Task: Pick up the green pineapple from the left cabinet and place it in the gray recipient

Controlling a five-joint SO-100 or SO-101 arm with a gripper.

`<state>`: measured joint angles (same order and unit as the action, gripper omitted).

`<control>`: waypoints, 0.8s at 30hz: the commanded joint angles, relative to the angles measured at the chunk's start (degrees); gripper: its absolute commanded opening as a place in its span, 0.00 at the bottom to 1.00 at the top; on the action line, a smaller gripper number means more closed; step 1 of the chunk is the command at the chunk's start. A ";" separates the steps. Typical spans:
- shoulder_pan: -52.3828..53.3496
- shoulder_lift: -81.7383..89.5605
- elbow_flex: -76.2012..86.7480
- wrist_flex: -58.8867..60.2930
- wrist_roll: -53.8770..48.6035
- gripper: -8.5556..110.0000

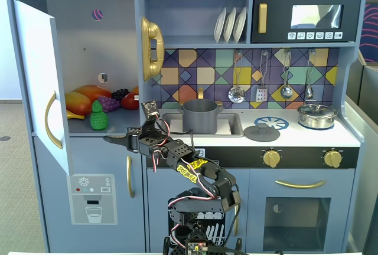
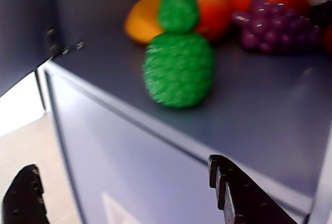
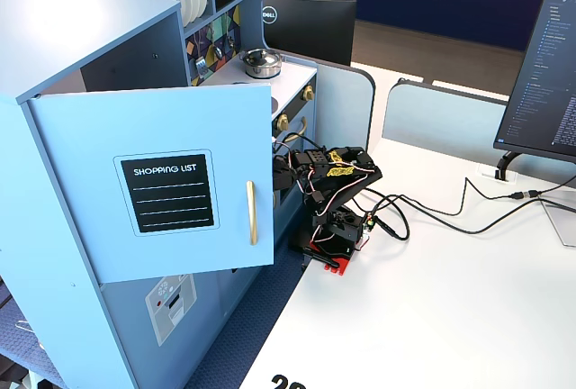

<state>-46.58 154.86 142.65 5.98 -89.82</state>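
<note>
The green pineapple [image 1: 98, 116] stands upright near the front edge of the shelf in the left cabinet [image 1: 88, 36], whose door is swung open. My gripper [image 1: 112, 141] is open and empty, just below and in front of the shelf edge, a little right of the pineapple. In the wrist view the pineapple [image 2: 179, 63] stands ahead on the shelf [image 2: 259, 105], above and between my spread fingers [image 2: 244, 193]. The gray recipient [image 1: 199, 115] sits in the sink to the right. In a fixed view the open door [image 3: 180, 173] hides my gripper and the fruit.
An orange-yellow mango [image 1: 80, 103], purple grapes [image 1: 108, 103] and other fruit lie behind the pineapple. The open door with its gold handle [image 1: 52, 119] stands left of my gripper. A gold toy phone [image 1: 152, 48] hangs on the cabinet's right wall. A silver lidded pot [image 1: 316, 115] stands on the counter.
</note>
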 commanded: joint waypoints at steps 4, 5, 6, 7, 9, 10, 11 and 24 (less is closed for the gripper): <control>1.85 -7.29 -7.73 -6.42 -0.70 0.46; 1.93 -8.26 -8.44 -6.94 -0.97 0.46; 2.02 -9.23 -9.05 -7.21 -1.32 0.46; 2.02 -10.20 -9.58 -8.17 -1.32 0.46; 1.85 -12.30 -10.90 -9.49 -1.67 0.46; 1.67 -13.18 -11.60 -9.76 -1.67 0.46; 1.49 -14.15 -12.22 -10.02 -1.67 0.45; 2.29 -24.70 -16.96 -15.73 -1.14 0.46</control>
<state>-44.82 131.92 130.78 -7.21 -90.97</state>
